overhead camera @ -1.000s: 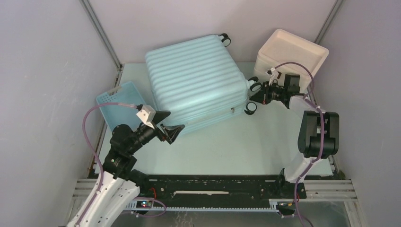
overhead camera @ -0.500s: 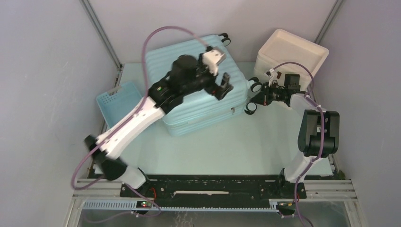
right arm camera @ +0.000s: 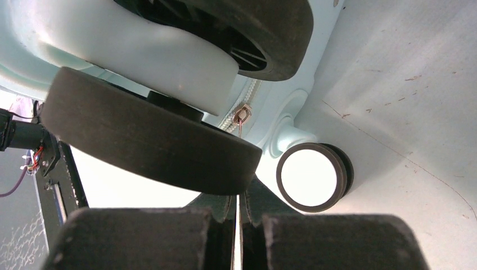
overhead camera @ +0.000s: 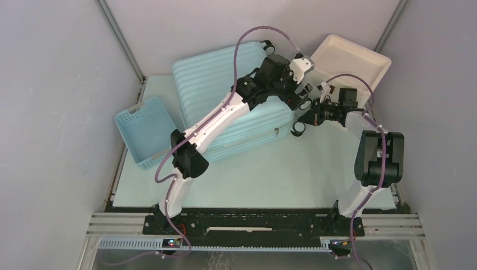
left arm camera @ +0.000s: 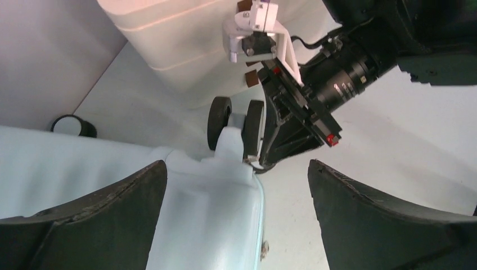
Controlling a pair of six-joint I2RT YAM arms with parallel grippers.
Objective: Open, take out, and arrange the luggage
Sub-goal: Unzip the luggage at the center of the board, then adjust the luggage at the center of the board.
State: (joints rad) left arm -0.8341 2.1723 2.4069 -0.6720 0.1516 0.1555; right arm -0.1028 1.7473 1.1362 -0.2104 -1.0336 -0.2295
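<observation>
I have the right gripper [overhead camera: 306, 116] pinched shut at the suitcase's [overhead camera: 208, 73] three-o'clock wheel [left arm camera: 218, 122], likely pinching the zipper pull, while the left gripper [overhead camera: 299, 94] hangs wide open over that corner.

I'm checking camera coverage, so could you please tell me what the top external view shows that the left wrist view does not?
Only the top external view shows the blue basket left of the luggage, the luggage's whole ribbed shell lying closed, and both arms in full. Only the left wrist view shows the left gripper up close, fingers wide apart over the luggage's corner, and the right gripper tip beside a twin wheel. Both show the luggage, that wheel, the right gripper and the cream box.
</observation>
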